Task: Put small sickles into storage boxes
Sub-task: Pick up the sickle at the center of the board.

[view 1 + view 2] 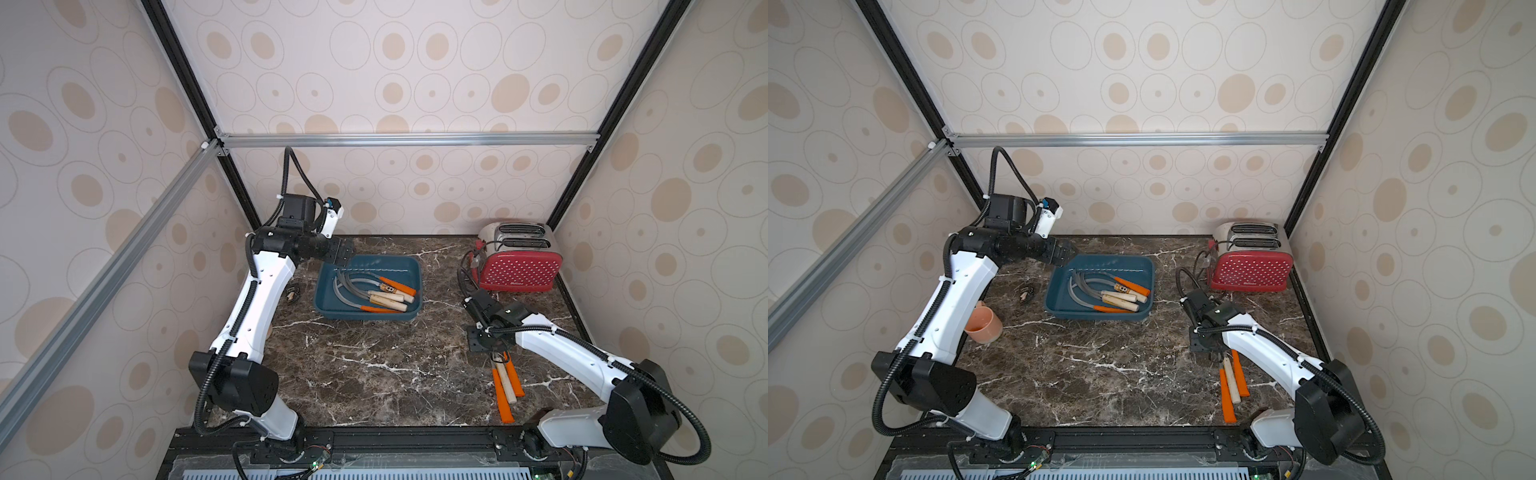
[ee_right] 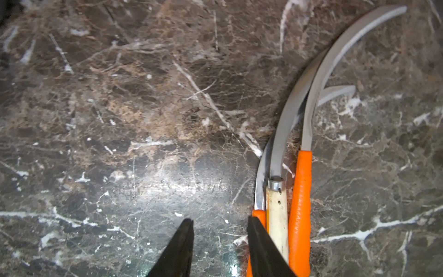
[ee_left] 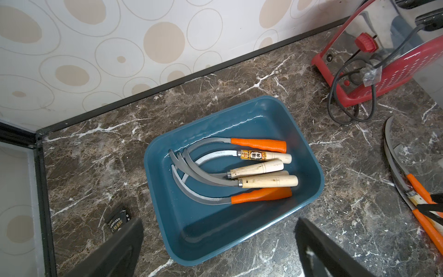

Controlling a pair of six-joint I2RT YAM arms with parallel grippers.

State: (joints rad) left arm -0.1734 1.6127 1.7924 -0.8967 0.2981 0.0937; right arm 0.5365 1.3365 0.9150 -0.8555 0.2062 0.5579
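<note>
In both top views you see the blue tray (image 1: 374, 319) (image 1: 1102, 318) toward the back of the marble counter (image 1: 374, 374). A bunch of sickles (image 1: 376, 291) (image 1: 1108, 293) lies inside it, handles toward the red toaster (image 1: 519, 268). Three loose sickles (image 1: 505, 380) (image 1: 1231, 380) lie side by side on the counter near the front right, well apart from the tray. Your right arm (image 1: 557, 349) hides their blades. Your left arm (image 1: 266, 291) reaches to the tray's back left corner. In a top view a pink cup (image 1: 984, 324) stands beside that arm.

From the left wrist, your left jaws stand wide apart and empty above the tray's (image 3: 215, 230) near edge. The sickles (image 3: 239, 172) inside lie with blades nested, wooden handles between two orange ones. A small dark packet (image 3: 117, 220) lies on the counter beside the tray.

From the right wrist, your right jaws show a narrow gap with only bare counter between them. The loose sickles (image 2: 278, 215) lie beside the jaws, not between them. One jaw overlaps an orange handle, but you cannot tell whether it touches.
</note>
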